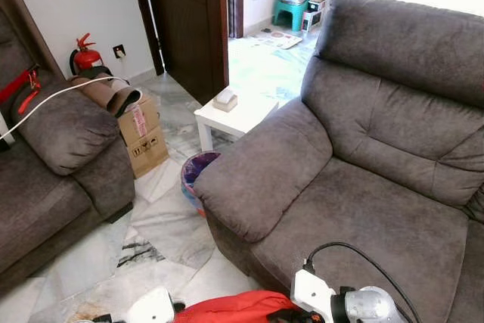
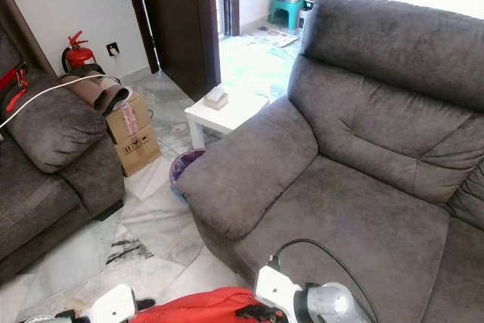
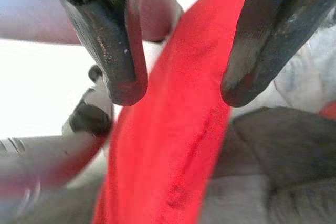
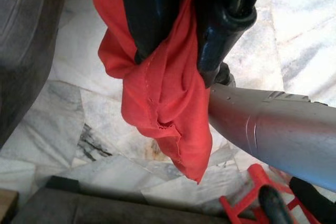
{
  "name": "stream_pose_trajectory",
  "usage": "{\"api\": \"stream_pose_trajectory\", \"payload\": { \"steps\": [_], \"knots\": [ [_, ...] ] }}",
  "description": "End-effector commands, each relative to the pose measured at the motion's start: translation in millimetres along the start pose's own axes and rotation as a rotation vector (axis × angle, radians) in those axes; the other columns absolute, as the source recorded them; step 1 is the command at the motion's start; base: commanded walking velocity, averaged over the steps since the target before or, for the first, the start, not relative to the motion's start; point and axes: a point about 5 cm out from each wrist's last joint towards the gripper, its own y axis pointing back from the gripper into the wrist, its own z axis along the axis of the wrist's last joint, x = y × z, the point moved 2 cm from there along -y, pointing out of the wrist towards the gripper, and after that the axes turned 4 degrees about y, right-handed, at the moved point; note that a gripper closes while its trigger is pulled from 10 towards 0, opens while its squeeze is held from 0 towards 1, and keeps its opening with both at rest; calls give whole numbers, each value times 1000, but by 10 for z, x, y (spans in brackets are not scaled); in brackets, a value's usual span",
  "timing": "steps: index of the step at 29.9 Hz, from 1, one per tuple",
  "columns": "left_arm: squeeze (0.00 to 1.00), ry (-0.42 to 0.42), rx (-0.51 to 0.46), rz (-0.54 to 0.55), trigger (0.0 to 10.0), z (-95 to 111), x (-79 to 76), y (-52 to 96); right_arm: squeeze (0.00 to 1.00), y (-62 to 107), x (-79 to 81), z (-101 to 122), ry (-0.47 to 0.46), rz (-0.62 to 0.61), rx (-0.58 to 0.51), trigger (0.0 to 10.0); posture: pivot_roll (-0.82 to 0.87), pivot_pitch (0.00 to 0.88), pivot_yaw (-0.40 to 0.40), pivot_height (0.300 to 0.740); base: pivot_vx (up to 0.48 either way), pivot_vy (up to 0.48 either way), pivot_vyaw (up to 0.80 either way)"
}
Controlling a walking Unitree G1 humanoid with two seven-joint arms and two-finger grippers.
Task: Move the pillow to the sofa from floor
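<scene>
Red pillow (image 1: 231, 309) clamped in the right gripper, the left (image 3: 178, 90) open around it; sofa seat (image 1: 378, 225) lies just ahead-right.

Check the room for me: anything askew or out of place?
A purple bin sits wedged between the sofa armrest and the white side table. A white cable trails across the other sofa. The red pillow is off the floor.

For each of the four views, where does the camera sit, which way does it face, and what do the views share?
Left eye view: on the head, looking down at the grey sofa; both arms at the bottom edge.
Right eye view: the same scene.
Left wrist view: along the left gripper, its fingers either side of the red pillow.
Right wrist view: toward the marble floor; right gripper pinches the pillow.
Shared: the pillow.
</scene>
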Motion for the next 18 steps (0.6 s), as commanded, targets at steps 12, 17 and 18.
{"api": "stream_pose_trajectory", "payload": {
  "steps": [12,17,18],
  "knots": [
    [0,-130,53,61,10000,-76,136,48,0,75,-71,392,113,45,-125,10000,104,65,15,740,0,0,0],
    [0,-140,80,42,10000,-132,121,65,0,125,-47,472,131,78,-145,10000,103,68,14,740,0,0,0],
    [0,-141,84,37,10000,-145,113,71,0,140,-44,497,134,83,-152,10000,103,68,14,740,0,0,0]
  ]
}}
